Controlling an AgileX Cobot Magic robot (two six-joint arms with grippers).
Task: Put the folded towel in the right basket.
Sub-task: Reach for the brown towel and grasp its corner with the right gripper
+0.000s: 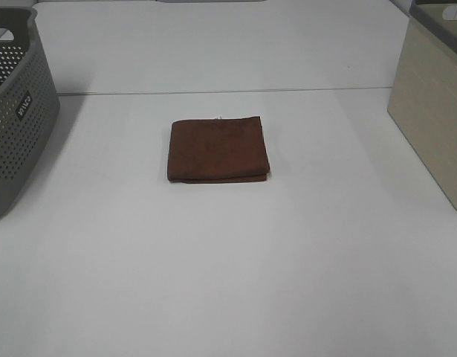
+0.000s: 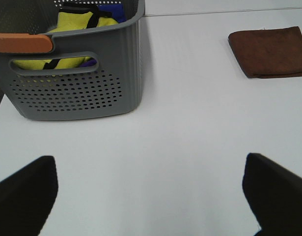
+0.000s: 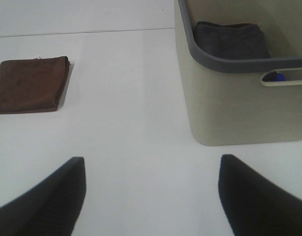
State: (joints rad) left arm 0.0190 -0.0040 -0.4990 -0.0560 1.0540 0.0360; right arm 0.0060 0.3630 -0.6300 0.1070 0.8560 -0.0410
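Here I see the towel (image 1: 218,149) flat at mid-table (image 1: 228,282), nearly square, slightly longer left-to-right, well apart from the right basket (image 1: 435,111); left gripper (image 2: 150,196) and right gripper (image 3: 151,196) spread wide.

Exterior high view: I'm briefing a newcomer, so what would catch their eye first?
The brown folded towel lies flat at the middle of the white table. A grey perforated basket holding yellow cloth sits at the left edge, a beige basket holding a grey cloth at the right.

Brown towel (image 1: 218,149); grey perforated basket (image 1: 13,119); beige basket (image 1: 432,119), grey rim.
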